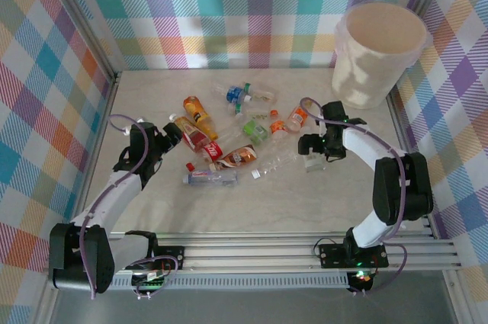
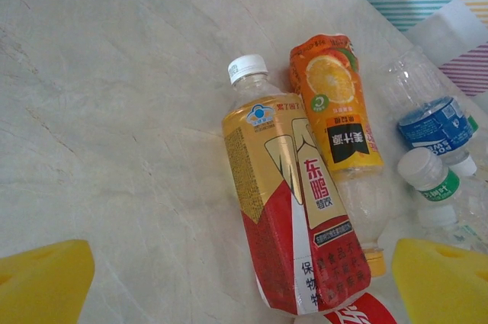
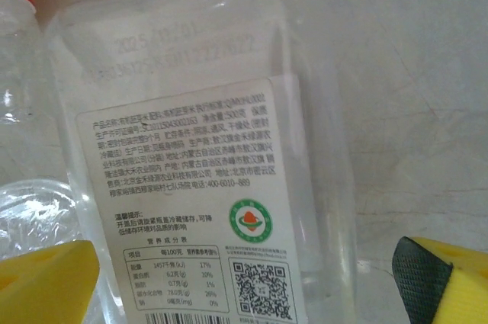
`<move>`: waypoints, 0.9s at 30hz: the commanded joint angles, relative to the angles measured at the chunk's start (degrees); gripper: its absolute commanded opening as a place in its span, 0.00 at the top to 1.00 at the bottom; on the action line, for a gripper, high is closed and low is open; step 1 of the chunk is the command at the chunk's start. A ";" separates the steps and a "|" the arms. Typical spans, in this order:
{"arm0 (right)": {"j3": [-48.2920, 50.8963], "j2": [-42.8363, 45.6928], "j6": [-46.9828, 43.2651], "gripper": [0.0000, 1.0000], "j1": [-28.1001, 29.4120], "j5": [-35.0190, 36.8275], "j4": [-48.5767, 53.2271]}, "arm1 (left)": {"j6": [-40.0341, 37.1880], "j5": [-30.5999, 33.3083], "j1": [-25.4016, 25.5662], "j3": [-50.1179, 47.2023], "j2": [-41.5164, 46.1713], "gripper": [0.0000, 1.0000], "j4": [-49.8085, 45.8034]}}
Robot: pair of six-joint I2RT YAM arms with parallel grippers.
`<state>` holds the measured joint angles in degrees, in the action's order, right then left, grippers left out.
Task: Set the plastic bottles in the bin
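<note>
Several plastic bottles (image 1: pixel 229 137) lie scattered mid-table. The bin (image 1: pixel 380 53), a big cream bucket with a liner, stands at the far right corner. My left gripper (image 1: pixel 172 135) is open at the left end of the pile. In the left wrist view its yellow fingers (image 2: pixel 42 282) flank the base of a red-and-gold bottle (image 2: pixel 293 210), which lies beside an orange-juice bottle (image 2: pixel 335 110). My right gripper (image 1: pixel 313 150) is open over a clear flat bottle (image 3: pixel 206 179) with a white printed label. That bottle lies between the yellow fingers (image 3: pixel 446 278), untouched.
Aluminium rails and checked fabric walls (image 1: pixel 53 88) enclose the table. More bottles, one with a blue label (image 2: pixel 435 122) and one with a green band (image 2: pixel 433 179), crowd the right of the left wrist view. Bare tabletop (image 1: pixel 267 210) lies in front of the pile.
</note>
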<state>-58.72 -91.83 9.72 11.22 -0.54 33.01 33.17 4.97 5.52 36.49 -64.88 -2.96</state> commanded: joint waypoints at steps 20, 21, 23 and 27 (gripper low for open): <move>-4.75 -0.05 -1.33 0.00 1.89 3.27 4.51 | -0.82 -1.36 0.30 1.83 -2.31 0.00 0.06; -5.05 -0.63 -1.51 0.00 2.04 2.99 4.60 | -0.86 -1.30 0.28 1.83 -2.35 0.00 0.06; -5.74 -2.19 -1.78 0.00 2.22 1.99 4.68 | -0.85 -1.17 0.28 1.72 -2.35 0.00 -0.10; -6.14 -4.84 -1.69 0.00 2.31 1.80 4.17 | -0.82 -1.07 0.31 1.41 -2.22 0.00 -0.20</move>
<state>-63.53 -94.91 8.47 13.17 2.31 36.07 33.19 3.90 5.52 36.60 -67.02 -2.98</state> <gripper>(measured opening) 0.996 0.997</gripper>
